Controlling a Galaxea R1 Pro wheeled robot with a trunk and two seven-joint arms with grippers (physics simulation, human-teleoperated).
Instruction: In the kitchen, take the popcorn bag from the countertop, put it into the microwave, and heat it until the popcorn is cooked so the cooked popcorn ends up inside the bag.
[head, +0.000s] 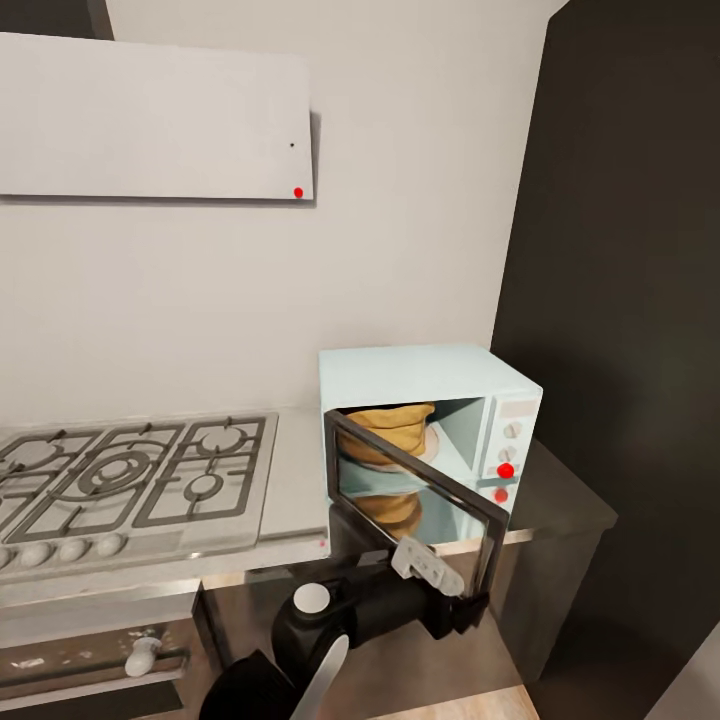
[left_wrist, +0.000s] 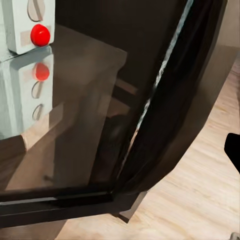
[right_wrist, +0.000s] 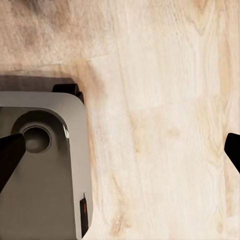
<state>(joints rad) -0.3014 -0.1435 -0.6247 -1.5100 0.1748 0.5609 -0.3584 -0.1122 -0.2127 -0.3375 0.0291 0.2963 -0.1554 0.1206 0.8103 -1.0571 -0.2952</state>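
The left hand, a dark two-fingered hand on a black arm, sits at about five o'clock in the head view, right at the free lower corner of the microwave's dark-framed glass door. Whether it touches the frame or only hovers beside it I cannot tell, nor whether its fingers are spread or closed. In the left wrist view the door's dark frame runs very close across the lens, with the white knob panel and its round red light at ten o'clock.

The right hand hangs low, pointing at the pale wood floor; its two dark fingertips sit far apart at nine and three o'clock, so it is spread wide and holds nothing. A grey part of the robot's base lies at eight o'clock there.

The small pale blue box microwave stands on the smooth pale grey counter, at three o'clock of the steel gas hob. Its door is half open, and the mustard-yellow folded popcorn bag already sits inside the cavity, its reflection showing in the glass.

So loading looks done, and the step in hand is shutting the door. That calls for a push on the door's free edge, swinging it flush, then working the panel's controls to start heating.
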